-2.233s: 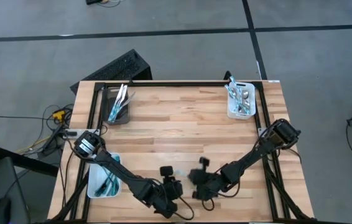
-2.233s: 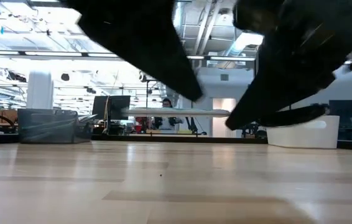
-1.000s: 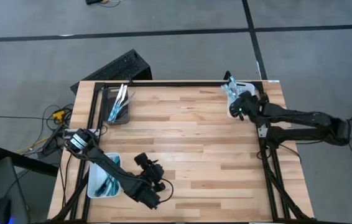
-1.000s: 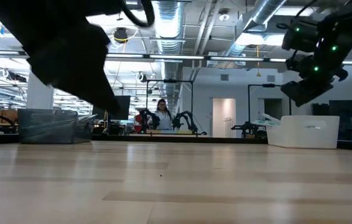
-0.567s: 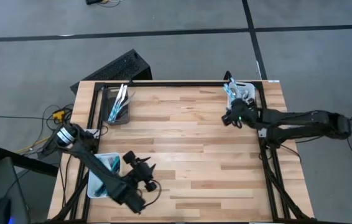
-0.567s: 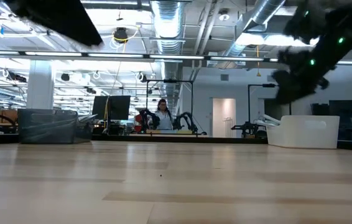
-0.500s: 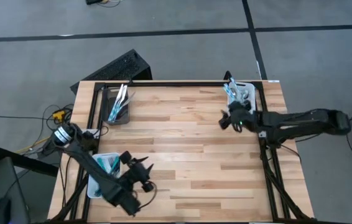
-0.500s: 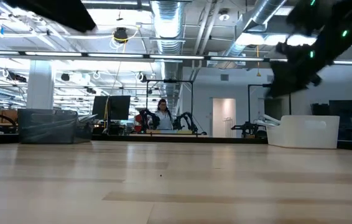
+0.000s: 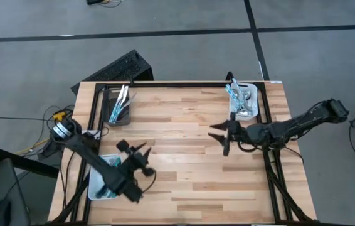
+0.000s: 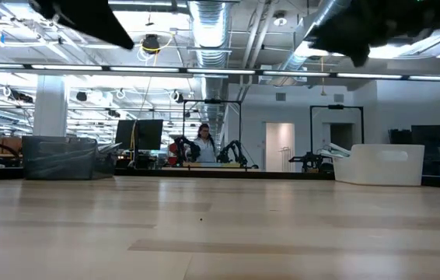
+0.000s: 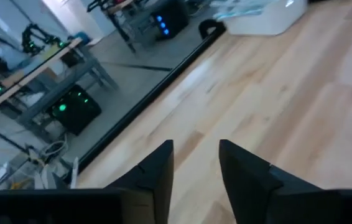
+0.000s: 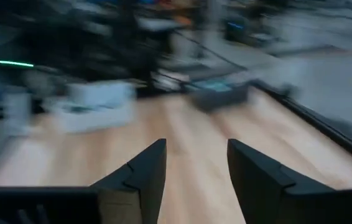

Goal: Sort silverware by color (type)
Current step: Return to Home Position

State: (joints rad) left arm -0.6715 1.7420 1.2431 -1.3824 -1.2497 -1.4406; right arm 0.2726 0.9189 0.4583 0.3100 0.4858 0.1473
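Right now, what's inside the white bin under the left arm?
Teal-handled silverware shows in the white bin. The left arm crosses over the bin's middle, so how many pieces lie there, and of which kinds, cannot be told.

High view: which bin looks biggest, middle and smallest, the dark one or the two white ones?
1. left white bin, though the left arm hides part of it.
2. dark bin and right white bin: about alike, so no ranking.
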